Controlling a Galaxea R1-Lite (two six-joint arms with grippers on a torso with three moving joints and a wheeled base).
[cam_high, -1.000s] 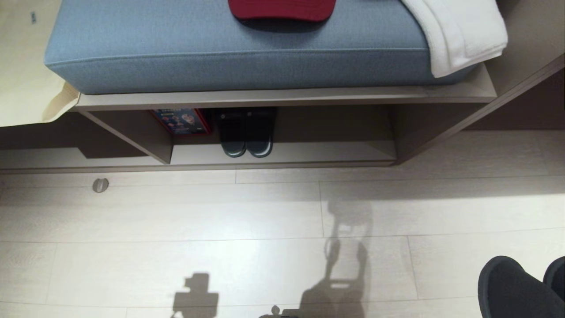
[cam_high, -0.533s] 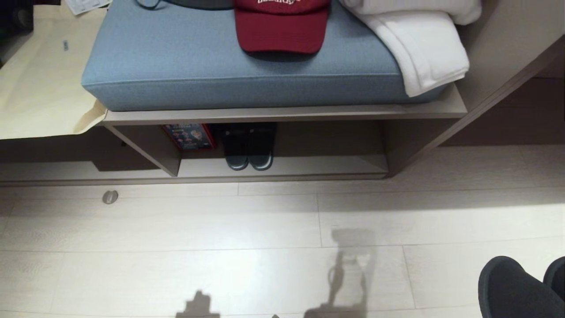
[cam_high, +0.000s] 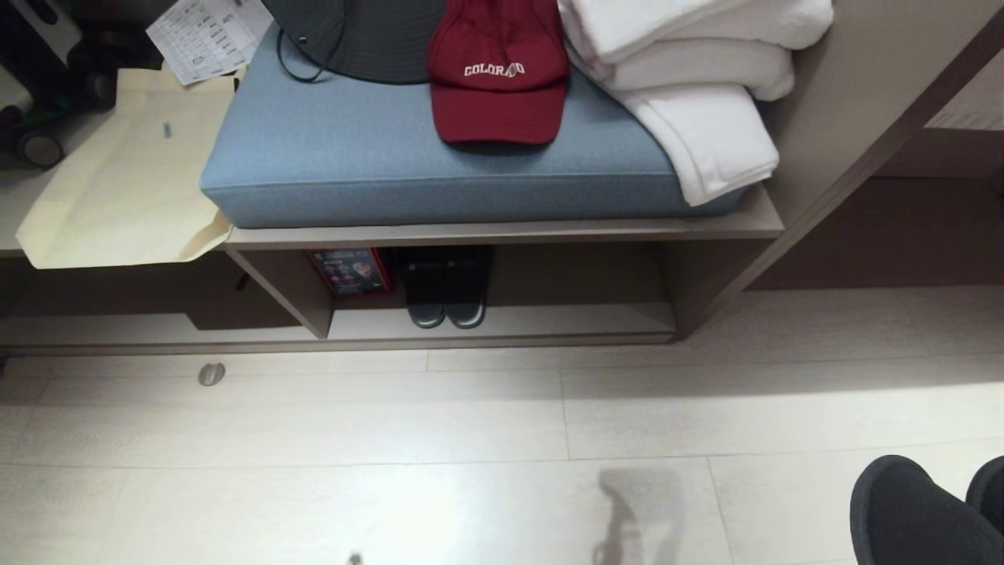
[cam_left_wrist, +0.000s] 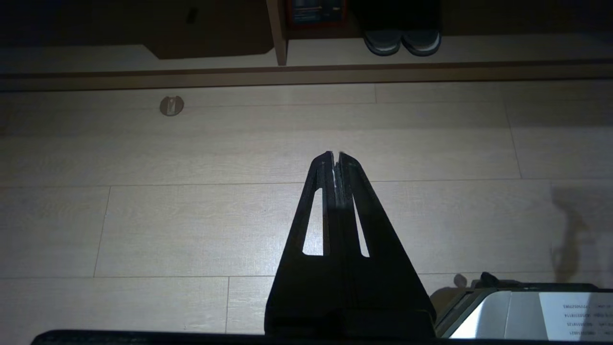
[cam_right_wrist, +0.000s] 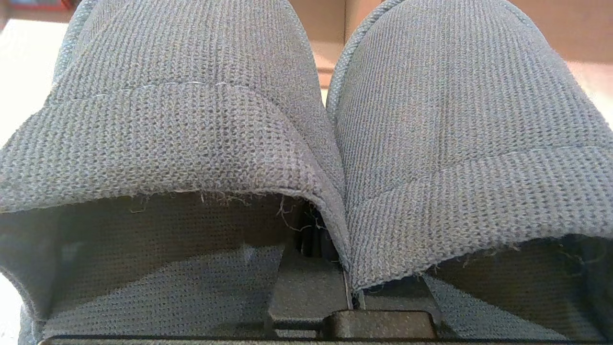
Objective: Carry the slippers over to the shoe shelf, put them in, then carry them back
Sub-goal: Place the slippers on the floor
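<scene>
Shoe shelf (cam_high: 549, 320) sits straight ahead, its right bay half taken by a black pair (cam_high: 445, 314). Your right gripper (cam_right_wrist: 352, 287) is pinching both slippers (cam_right_wrist: 306, 120) by their inner edges; left gripper (cam_left_wrist: 336, 155) pressed together, idle. Aim right of that pair, go in low.

Bright overhead light throws glare across the pale floor (cam_high: 471, 424) in the head view and leaves a faint grey shadow near its lower edge, the shoe shelf (cam_high: 502, 275) cubbies stay dim, the left wrist view darkens towards its corners, and the slippers (cam_right_wrist: 306, 143) appear sharp and evenly lit.
</scene>
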